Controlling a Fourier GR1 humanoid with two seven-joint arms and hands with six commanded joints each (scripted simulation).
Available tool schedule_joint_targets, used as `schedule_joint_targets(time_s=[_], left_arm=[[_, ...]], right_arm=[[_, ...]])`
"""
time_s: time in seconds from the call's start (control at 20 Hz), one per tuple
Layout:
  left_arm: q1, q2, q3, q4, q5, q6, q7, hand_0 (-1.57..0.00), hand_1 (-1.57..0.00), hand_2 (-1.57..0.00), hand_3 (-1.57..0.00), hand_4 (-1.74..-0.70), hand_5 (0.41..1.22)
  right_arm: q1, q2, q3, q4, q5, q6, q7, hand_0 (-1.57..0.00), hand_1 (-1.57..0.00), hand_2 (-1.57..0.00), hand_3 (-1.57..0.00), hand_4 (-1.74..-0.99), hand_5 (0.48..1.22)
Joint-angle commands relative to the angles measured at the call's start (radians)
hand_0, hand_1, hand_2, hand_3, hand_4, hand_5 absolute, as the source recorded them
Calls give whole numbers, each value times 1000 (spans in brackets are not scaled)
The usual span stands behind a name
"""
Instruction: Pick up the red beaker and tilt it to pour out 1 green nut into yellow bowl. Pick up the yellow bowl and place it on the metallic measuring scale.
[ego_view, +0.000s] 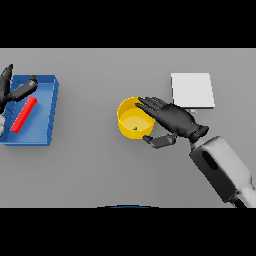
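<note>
Now, as we read it:
Right hand (172, 117): fingers spread over yellow bowl (134, 119), thumb beside its near rim.
Green nut (135, 128): inside bowl.
Measuring scale (192, 90): just beyond our hand, right of bowl.

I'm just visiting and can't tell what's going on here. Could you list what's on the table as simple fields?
yellow bowl: mid-table, upright, a small green nut inside
right hand: open, fingers reaching over the bowl's right rim, thumb below it
measuring scale: pale square plate, right of the bowl, nothing on it
blue tray: far left, holding the red beaker, which lies on its side
left hand: open, over the tray's upper left corner, not holding the beaker
table: grey
</note>
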Motion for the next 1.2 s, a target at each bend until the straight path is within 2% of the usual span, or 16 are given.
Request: schedule_joint_targets(time_s=[0.0, 0.25, 0.35, 0.45, 0.6, 0.85, 0.95, 1.1, 1.15], left_arm=[[6, 5, 0, -13, 2, 3, 4, 0, 1, 1, 1, -799, 721], [13, 21, 10, -16, 12, -9, -15, 1, 1, 1, 1, -794, 717], [1, 18, 10, -4, 11, -12, 1, 1, 1, 1, 1, -794, 723], [8, 19, 10, -4, 11, -12, -16, 1, 1, 1, 1, -795, 729], [8, 17, 7, -3, 8, -14, -21, 1, 1, 1, 1, -795, 734], [9, 21, 11, -8, 6, -3, -12, 1, 1, 1, 1, -799, 738], [-4, 20, 9, -1, 6, -14, -9, 1, 1, 1, 1, -797, 735], [0, 26, 14, 7, 5, -15, -19, 1, 1, 1, 1, -793, 729], [-7, 17, 11, 15, 5, -18, -20, 1, 1, 1, 1, -792, 727]], right_arm=[[-20, -5, 13, 25, 5, 12, -27, 1, 1, 1, 1, -1274, 662], [-131, 2, 61, 147, 29, 65, -79, 1, 1, 1, 1, -1255, 686], [-157, 19, 80, 181, 27, 93, -90, 1, 1, 1, 1, -1246, 686], [-169, 24, 96, 200, 30, 111, -103, 1, 1, 1, 1, -1243, 682], [-199, 41, 121, 249, 50, 132, -83, 1, 1, 1, 1, -1270, 678], [-226, 48, 152, 309, 72, 155, -89, 1, 1, 1, 1, -1303, 674], [-252, 58, 168, 334, 86, 170, -77, 1, 1, 1, 1, -1307, 690], [-249, 50, 177, 324, 86, 186, -89, 1, 1, -4, -11, -1308, 729], [-258, 59, 178, 332, 90, 192, -66, 1, -10, -30, -49, -1321, 756]])
